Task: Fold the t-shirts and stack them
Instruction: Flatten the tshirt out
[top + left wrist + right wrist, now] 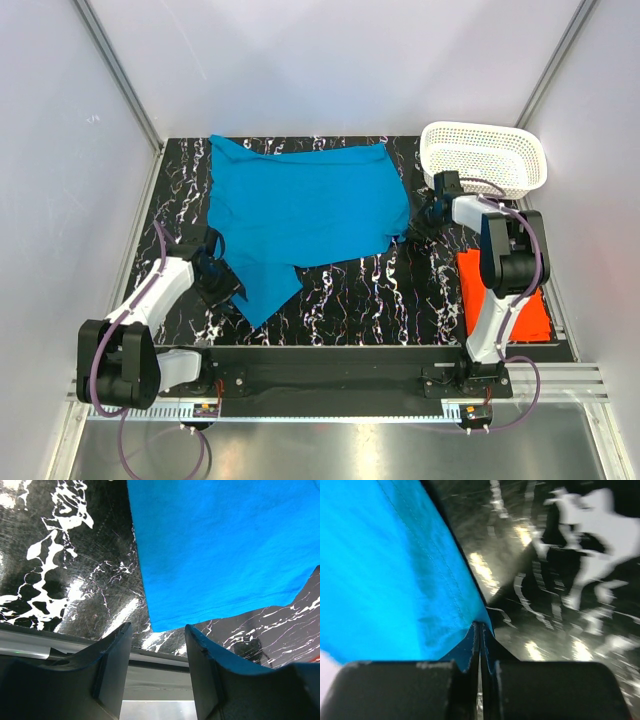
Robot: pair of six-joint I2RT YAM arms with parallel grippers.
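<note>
A bright blue t-shirt (300,215) lies spread and rumpled across the middle of the black marbled table (380,295). My right gripper (420,222) sits at its right edge. In the right wrist view that gripper (480,628) is shut on a pinch of the blue t-shirt's (385,575) hem. My left gripper (226,280) rests by the shirt's lower left corner. Seen from the left wrist, it (158,628) stands open with nothing between its fingers, and the blue cloth (225,545) lies just beyond the tips. An orange-red t-shirt (535,315) lies folded flat at the right, partly hidden by the right arm.
A white perforated basket (485,155) stands at the back right corner, close behind the right gripper. White walls enclose the table on three sides. A metal rail (330,375) runs along the near edge between the arm bases.
</note>
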